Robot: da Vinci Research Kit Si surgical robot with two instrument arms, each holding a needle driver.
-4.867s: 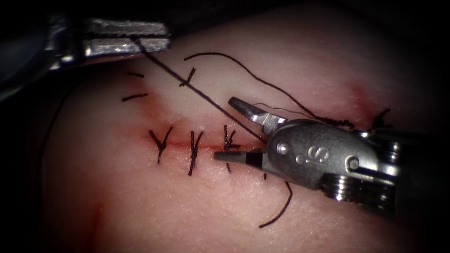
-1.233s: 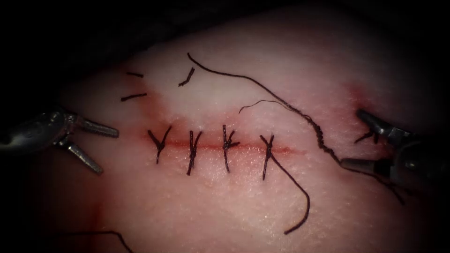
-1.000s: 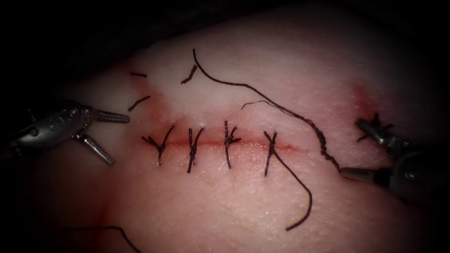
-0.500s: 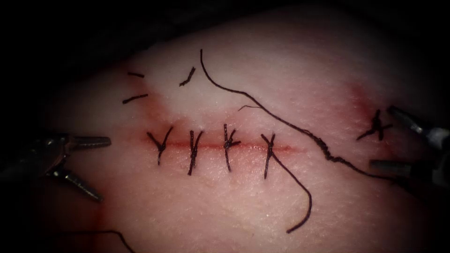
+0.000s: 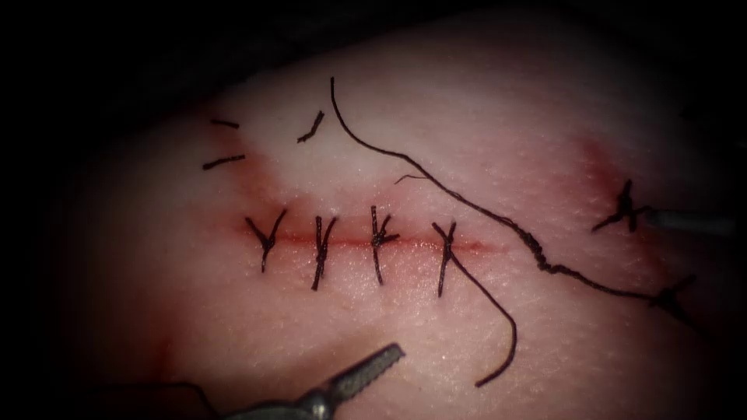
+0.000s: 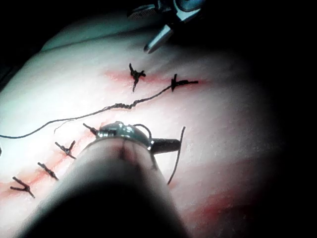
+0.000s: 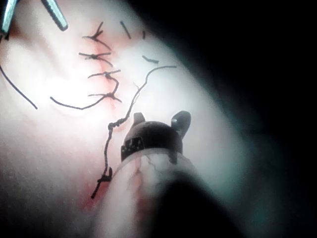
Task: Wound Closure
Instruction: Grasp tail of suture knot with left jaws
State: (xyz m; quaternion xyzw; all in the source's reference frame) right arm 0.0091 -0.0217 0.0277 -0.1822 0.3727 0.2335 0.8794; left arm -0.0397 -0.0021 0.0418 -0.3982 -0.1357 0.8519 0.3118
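Both tools withdrawn from cut's ends since half a second ago | left hand (image 5: 366, 373) now at 6 o'clock, jaws parted, holding nothing | right hand (image 5: 689, 222) at 3 o'clock, state cannot tell | four stitches (image 5: 373, 247) cross cut (image 5: 366, 243); loose thread (image 5: 467, 204) lies on tissue (image 5: 389, 327) | closure looks largely done.

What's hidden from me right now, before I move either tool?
- Left end effector: the endoscope view's bottom edge cuts it off; one jaw is seen there.
- Right end effector: fades into the dark at the endoscope view's right edge.
- Thread: its right end runs into shadow.
- Needle: cannot tell where it lies.
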